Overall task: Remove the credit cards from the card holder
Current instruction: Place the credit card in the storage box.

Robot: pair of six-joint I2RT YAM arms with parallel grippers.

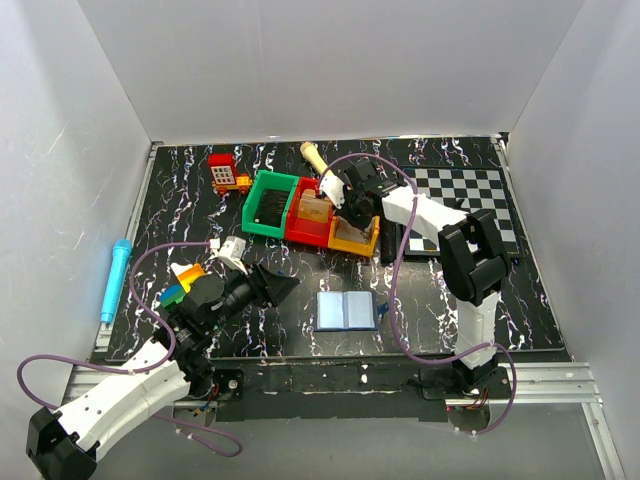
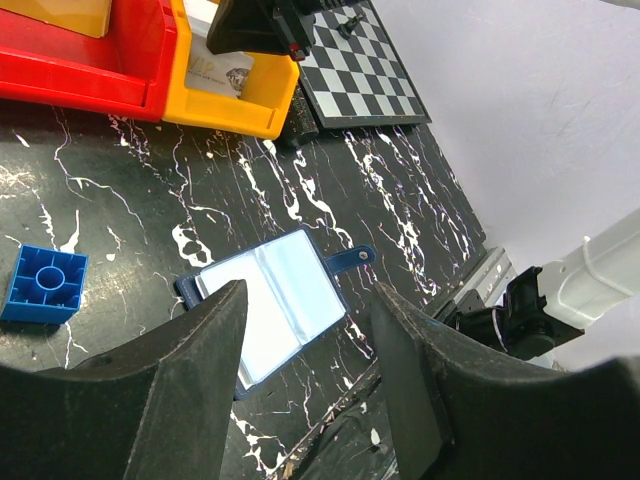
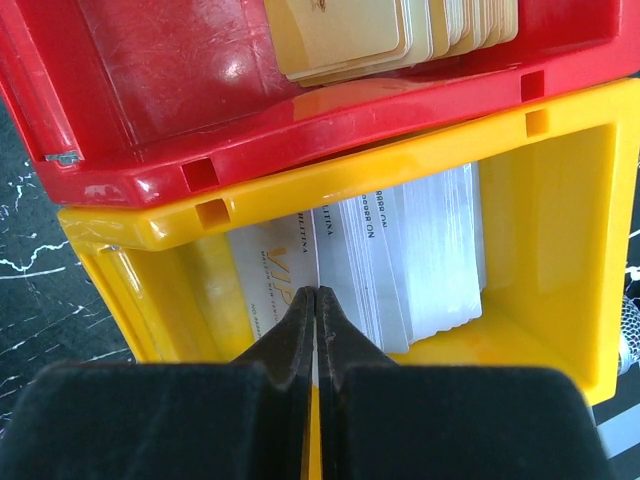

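Observation:
The card holder [image 1: 346, 310] lies open and flat near the table's front edge, pale blue-grey inside, its snap tab pointing right. No card face shows in its pockets [image 2: 270, 300]. My left gripper [image 1: 281, 288] hangs open just left of it, and the holder shows between the fingers of that gripper [image 2: 310, 300]. My right gripper [image 1: 336, 203] is shut over the yellow bin [image 1: 355, 238]. Its tips [image 3: 316, 292] sit above a stack of silver credit cards [image 3: 420, 250] there. Only a thin pale sliver shows between the jaws; I cannot tell if it is a card.
Gold cards [image 3: 350, 35] fill the red bin [image 1: 308, 222], with a green bin [image 1: 268, 205] to its left. A chessboard [image 1: 465, 200] lies at the back right. A blue toy block [image 2: 45, 283] sits near the holder. Coloured blocks [image 1: 185, 280] and a thick blue cylinder [image 1: 114, 280] are at the left.

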